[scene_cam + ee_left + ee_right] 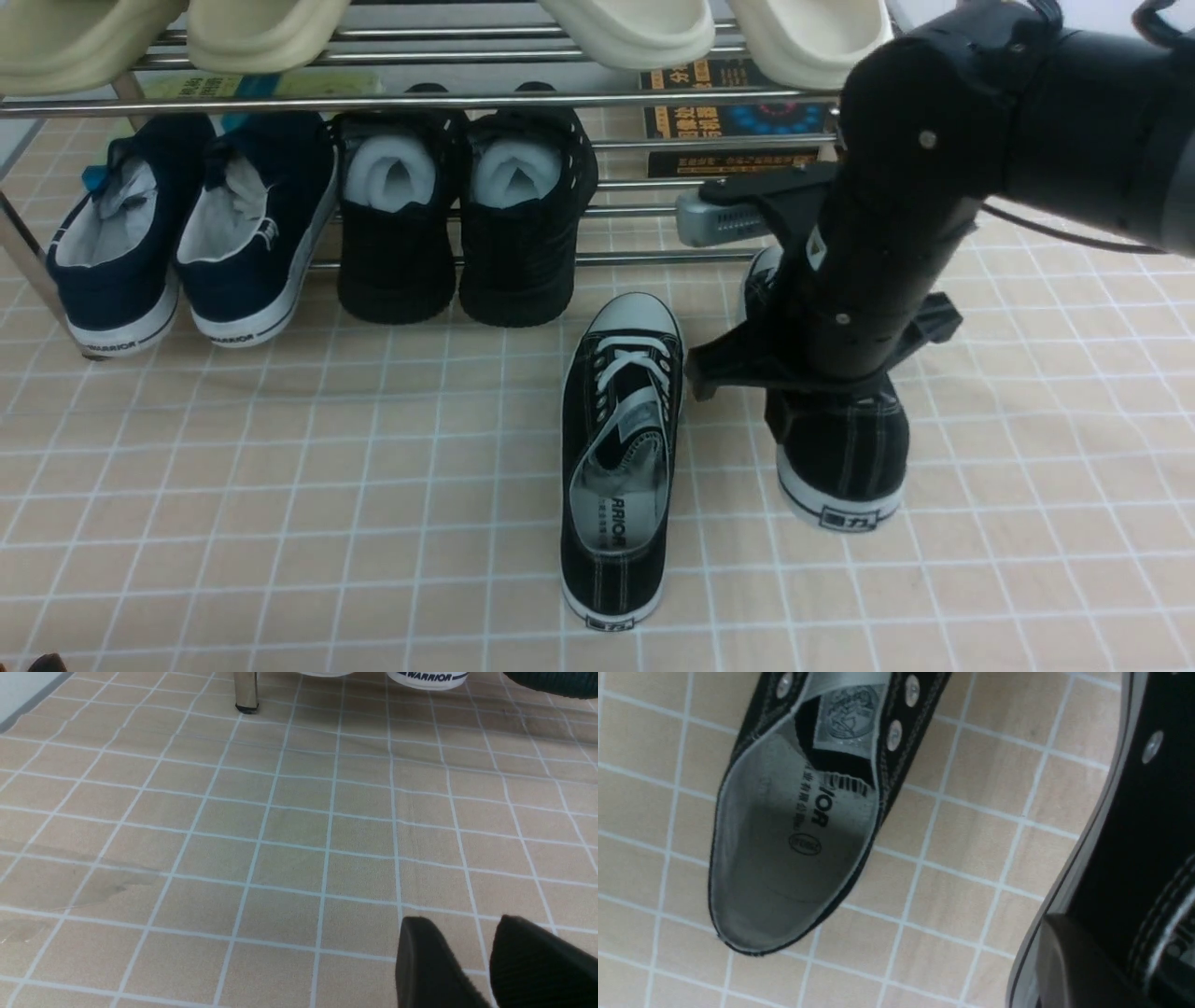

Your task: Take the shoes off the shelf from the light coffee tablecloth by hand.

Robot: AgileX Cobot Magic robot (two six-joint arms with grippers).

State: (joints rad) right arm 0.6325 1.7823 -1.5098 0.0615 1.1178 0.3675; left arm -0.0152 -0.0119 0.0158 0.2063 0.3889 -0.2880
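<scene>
Sneaker (845, 448) points lengthwise toward the shoe rack (644, 257), its side wall pinched in the nearer right arm's nearly closed jaws (1069, 961).

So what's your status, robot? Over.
Right gripper at one black sneaker, grip unclear. Other sneaker on cloth. Left gripper away from shoes, jaws apart. Over.

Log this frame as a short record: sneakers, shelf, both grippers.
near sneaker: upright on the cloth, off the shelf
sneaker by right arm: clear of the shelf bars; base contact unclear
right gripper: at that sneaker's side; grip unclear
left gripper: open, over cloth
lower tier: navy pair, paper-stuffed black pair
upper tier: cream shoes
</scene>
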